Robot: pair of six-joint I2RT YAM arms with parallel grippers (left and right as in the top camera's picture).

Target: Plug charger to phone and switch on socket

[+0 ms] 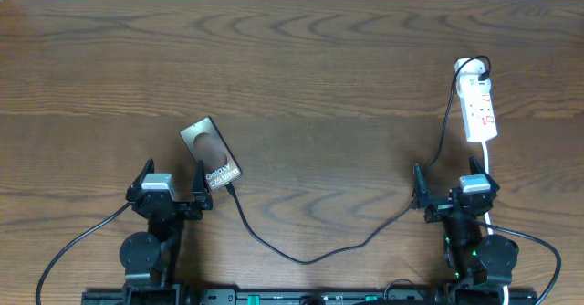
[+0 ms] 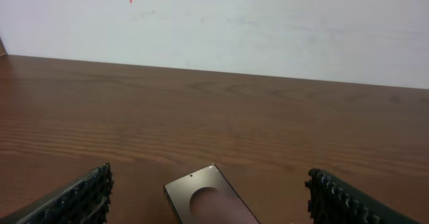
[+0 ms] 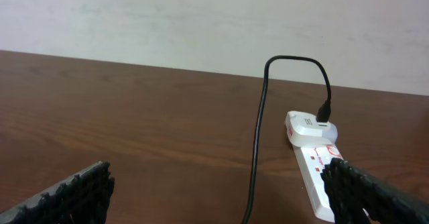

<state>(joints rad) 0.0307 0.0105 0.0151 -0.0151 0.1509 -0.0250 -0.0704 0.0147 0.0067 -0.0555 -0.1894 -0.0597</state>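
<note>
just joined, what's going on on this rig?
Nothing is being handled right now. The left gripper and right gripper sit open and empty at the near edge of the table. The phone lies in front of the left one, the socket beyond the right one. The charger runs from the socket's far end to the phone's near end; whether its tip is seated, or the switch is on, I can't tell.

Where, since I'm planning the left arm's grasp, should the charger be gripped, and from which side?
Probably the charger just behind its plug tip, by the phone's near end, from above with the left gripper's jaws across it: the cable lies flat and thin there.
</note>
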